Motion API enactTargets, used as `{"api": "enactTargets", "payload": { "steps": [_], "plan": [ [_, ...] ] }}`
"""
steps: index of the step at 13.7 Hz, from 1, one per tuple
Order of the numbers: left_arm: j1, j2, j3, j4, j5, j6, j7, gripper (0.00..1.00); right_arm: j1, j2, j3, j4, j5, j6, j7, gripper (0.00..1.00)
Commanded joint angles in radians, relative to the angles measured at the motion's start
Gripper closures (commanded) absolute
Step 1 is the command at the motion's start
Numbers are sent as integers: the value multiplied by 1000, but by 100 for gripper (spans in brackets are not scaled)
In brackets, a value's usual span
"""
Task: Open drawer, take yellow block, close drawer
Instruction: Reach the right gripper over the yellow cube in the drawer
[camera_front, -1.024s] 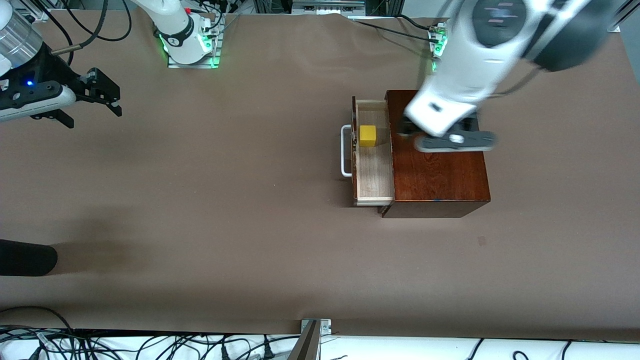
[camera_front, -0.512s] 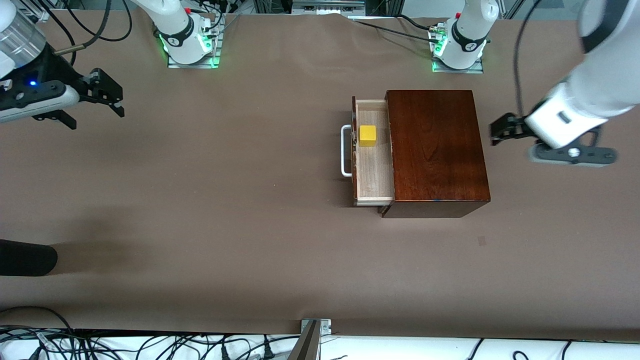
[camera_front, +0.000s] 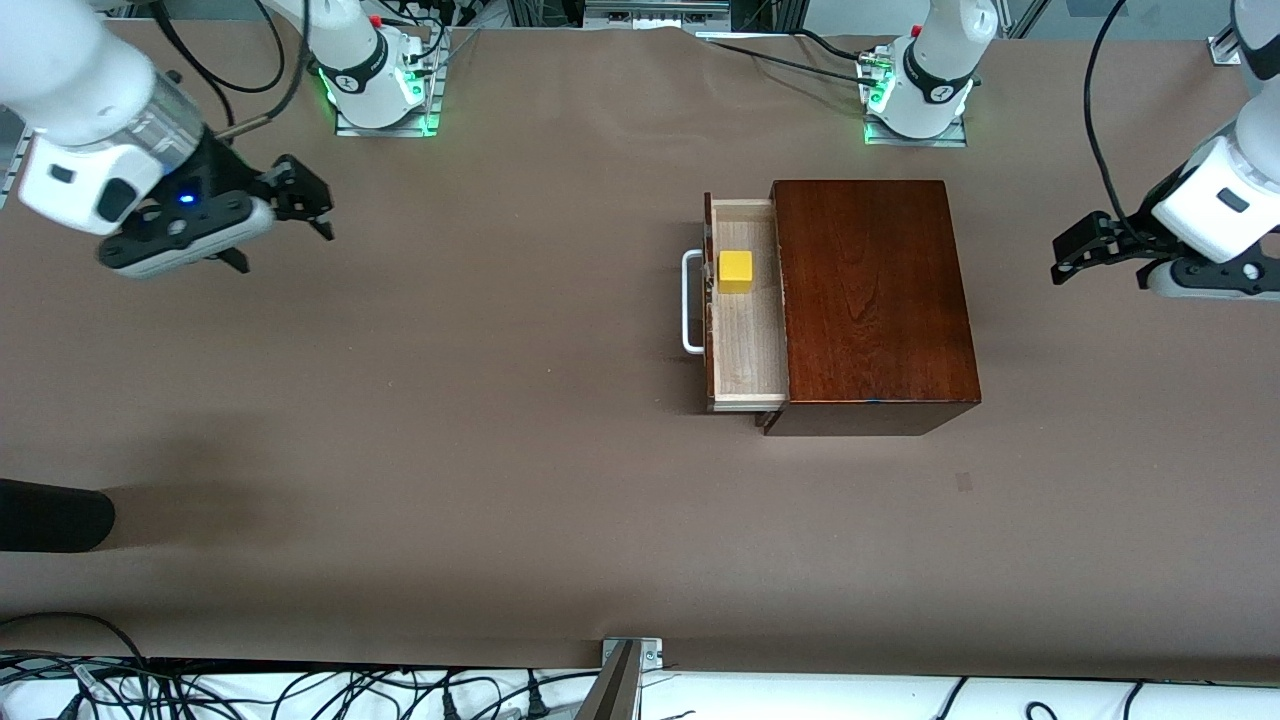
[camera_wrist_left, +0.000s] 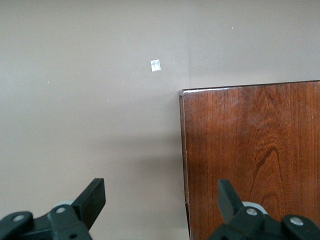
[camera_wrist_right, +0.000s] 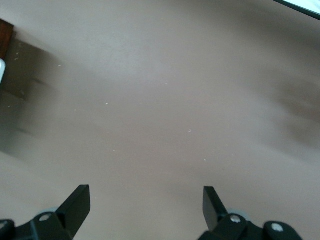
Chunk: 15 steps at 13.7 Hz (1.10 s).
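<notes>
The drawer (camera_front: 745, 335) of the dark reddish-brown box (camera_front: 875, 300) stands pulled out toward the right arm's end, white handle (camera_front: 690, 302) leading. On its pale floor sits the yellow block (camera_front: 735, 271), untouched. My left gripper (camera_front: 1072, 252) hangs open and empty over bare table beside the box, toward the left arm's end. In the left wrist view the left gripper (camera_wrist_left: 160, 195) shows wide apart over bare table at the box's edge. My right gripper (camera_front: 305, 200) hovers open and empty over bare table at the right arm's end. The right wrist view shows the right gripper (camera_wrist_right: 145, 197) over brown table only.
A black rounded object (camera_front: 50, 515) pokes in at the right arm's end, nearer the front camera. A small pale mark (camera_front: 963, 482) lies on the table near the box. Cables (camera_front: 300, 690) run along the front edge. The arm bases (camera_front: 380, 85) stand along the back.
The left arm swung off from above the box to the table's left-arm end. The right arm moved inward toward the drawer. Drawer and yellow block stayed put.
</notes>
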Motion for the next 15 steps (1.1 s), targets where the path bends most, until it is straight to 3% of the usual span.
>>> {"api": "enactTargets", "payload": {
  "steps": [1, 4, 8, 11, 15],
  "plan": [
    [-6, -3, 5, -7, -14, 13, 8, 0, 27, 1, 51, 10, 16, -8, -7, 0],
    [-6, -3, 4, -5, -17, 10, 11, 0, 136, 80, 96, 10, 13, 0, -17, 0],
    [-6, -5, 1, -5, -16, 3, 8, 0, 341, 180, 107, 22, -33, 147, -109, 0],
    [-6, -5, 1, -5, -17, 1, 11, 0, 445, 328, 108, 159, -35, 165, -262, 0],
    [-10, -5, 1, -4, -16, 1, 9, 0, 524, 485, 108, 338, -131, 179, -418, 0]
  ]
}}
